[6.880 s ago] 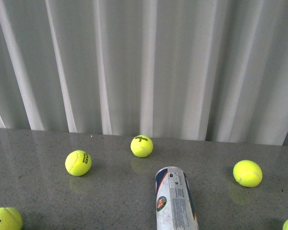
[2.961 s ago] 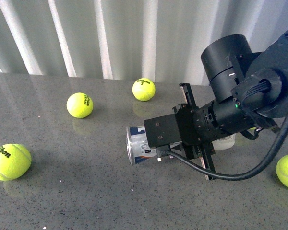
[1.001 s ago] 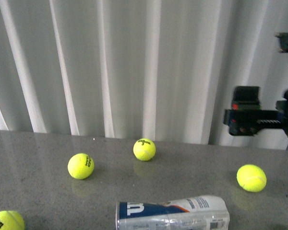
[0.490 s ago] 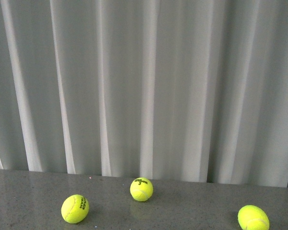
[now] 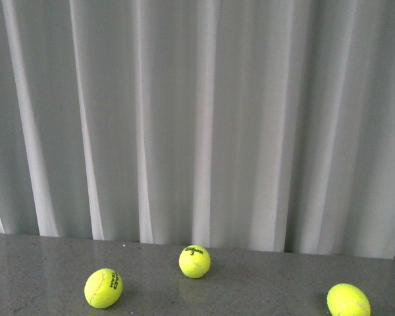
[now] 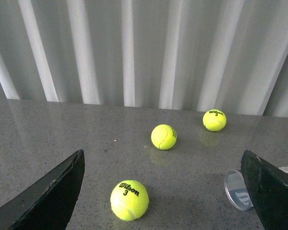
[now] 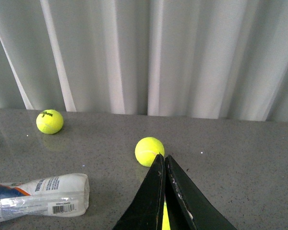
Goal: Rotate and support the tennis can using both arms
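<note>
Lying sideways, the can (image 7: 38, 194) rests beside one jaw of the wide-spread left gripper (image 6: 162, 160); right gripper (image 7: 162, 159), pinched closed, stands apart.

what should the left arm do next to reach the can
Probably shift the left gripper toward the tennis can until the jaws straddle its rim end. The jaws stand wide open and empty, and the can lies on its side just beside one jaw. The right gripper is shut, apart from it.

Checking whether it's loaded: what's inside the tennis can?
Nothing yellow shows through the can's rimmed end. The left gripper covers its body there; in the right wrist view the label hides the contents.
</note>
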Controlling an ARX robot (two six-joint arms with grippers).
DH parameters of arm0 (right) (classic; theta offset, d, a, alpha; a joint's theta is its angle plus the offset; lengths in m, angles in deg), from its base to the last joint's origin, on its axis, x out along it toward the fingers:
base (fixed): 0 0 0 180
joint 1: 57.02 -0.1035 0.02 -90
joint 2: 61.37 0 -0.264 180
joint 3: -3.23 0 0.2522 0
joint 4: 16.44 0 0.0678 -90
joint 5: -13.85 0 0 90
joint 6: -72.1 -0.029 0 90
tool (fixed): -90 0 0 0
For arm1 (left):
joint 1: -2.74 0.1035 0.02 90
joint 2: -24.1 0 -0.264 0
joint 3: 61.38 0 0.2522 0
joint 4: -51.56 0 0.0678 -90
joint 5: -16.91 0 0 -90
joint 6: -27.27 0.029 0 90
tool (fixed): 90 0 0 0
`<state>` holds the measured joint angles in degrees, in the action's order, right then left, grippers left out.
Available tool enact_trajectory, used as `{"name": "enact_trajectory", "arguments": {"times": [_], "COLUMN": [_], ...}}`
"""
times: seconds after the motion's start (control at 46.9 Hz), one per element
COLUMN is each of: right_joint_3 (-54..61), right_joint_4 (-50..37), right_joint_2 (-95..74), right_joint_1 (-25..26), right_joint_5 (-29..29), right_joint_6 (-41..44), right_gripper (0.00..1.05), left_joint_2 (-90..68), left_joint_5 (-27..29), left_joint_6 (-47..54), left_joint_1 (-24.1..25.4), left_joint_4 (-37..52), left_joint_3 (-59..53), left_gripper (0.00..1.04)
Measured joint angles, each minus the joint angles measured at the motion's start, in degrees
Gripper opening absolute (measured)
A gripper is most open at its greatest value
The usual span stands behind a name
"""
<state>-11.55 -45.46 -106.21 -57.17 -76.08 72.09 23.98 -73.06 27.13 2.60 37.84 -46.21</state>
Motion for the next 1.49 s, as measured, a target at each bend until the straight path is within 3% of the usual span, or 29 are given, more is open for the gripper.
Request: {"name": "enact_trajectory", "arguments": {"times": [0.809, 1.299, 1.385, 1.491], "right_joint_3": [0.8, 0.8, 0.7, 0.7], "right_joint_4": [25.0, 32.6, 41.4, 42.6], "right_joint_2": [27.2, 34.8, 41.6, 44.5], "right_joint_1": [0.0, 0.0, 0.0, 0.0], "right_joint_5": [0.0, -0.2, -0.2, -0.2], "right_joint_6": [0.0, 0.0, 0.0, 0.0], "right_gripper": [0.03, 0.03, 0.03, 0.03], "left_joint_2": [0.0, 0.0, 0.0, 0.0], "left_joint_5": [0.0, 0.0, 0.0, 0.0], "left_joint_6": [0.0, 0.0, 0.0, 0.0], "left_joint_1": [0.0, 0.0, 0.0, 0.0], "left_joint_4": [0.0, 0.0, 0.0, 0.0], "left_joint_3": [0.0, 0.0, 0.0, 0.0], "left_gripper": [0.98, 0.98, 0.98, 0.98]}}
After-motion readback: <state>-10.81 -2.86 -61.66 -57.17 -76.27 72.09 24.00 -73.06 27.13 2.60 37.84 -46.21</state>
